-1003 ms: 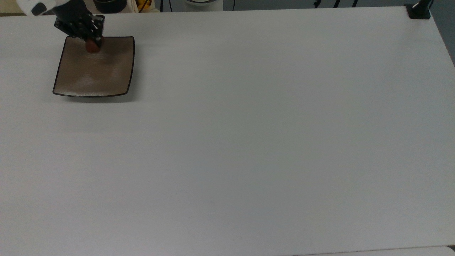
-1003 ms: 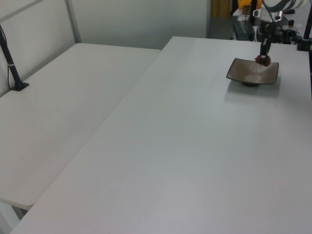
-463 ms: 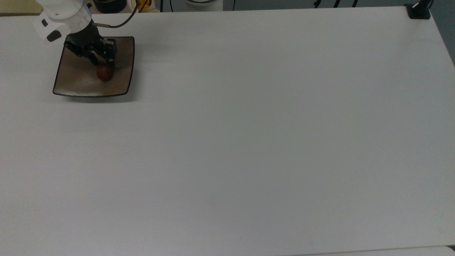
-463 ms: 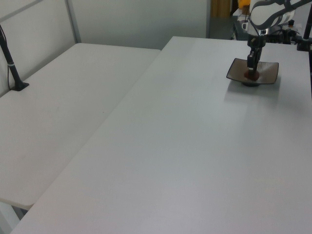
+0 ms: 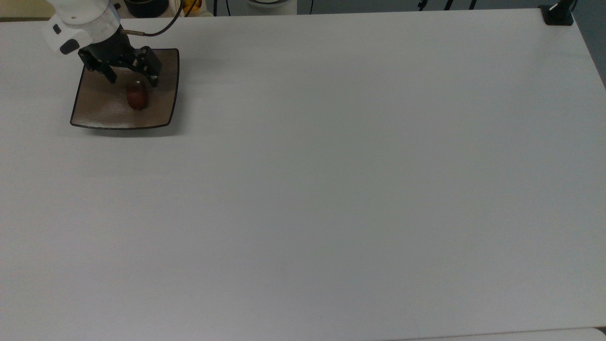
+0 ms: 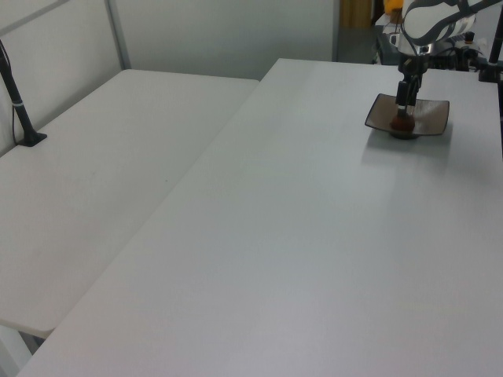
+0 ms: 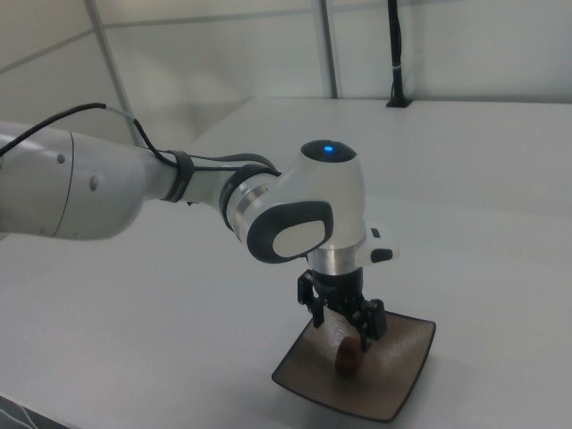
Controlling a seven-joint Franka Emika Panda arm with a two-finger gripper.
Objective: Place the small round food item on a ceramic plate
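A small, glossy, dark red-brown rounded food lump lies on a square, glossy brown ceramic plate with a thin dark rim and upturned edges. In the top view the plate sits near the far left corner of the wide, pale grey worktop, and the lump rests on the plate's inner surface, somewhat toward the top view's right of the plate's middle. The black two-finger pincer of the white robot arm hangs just above the lump with its fingers spread wide; one fingertip stands off to the top view's right of the lump and the other to its left, and neither touches it. The pincer grips nothing.

In the right view the arm's white wrist, with a blue light on top, points straight down over the plate, and the pincer stands open directly over the lump. In the left view the plate lies at the far end of the worktop, the lump on it beneath the pincer. A thin black cable runs from the wrist toward the worktop's far edge.
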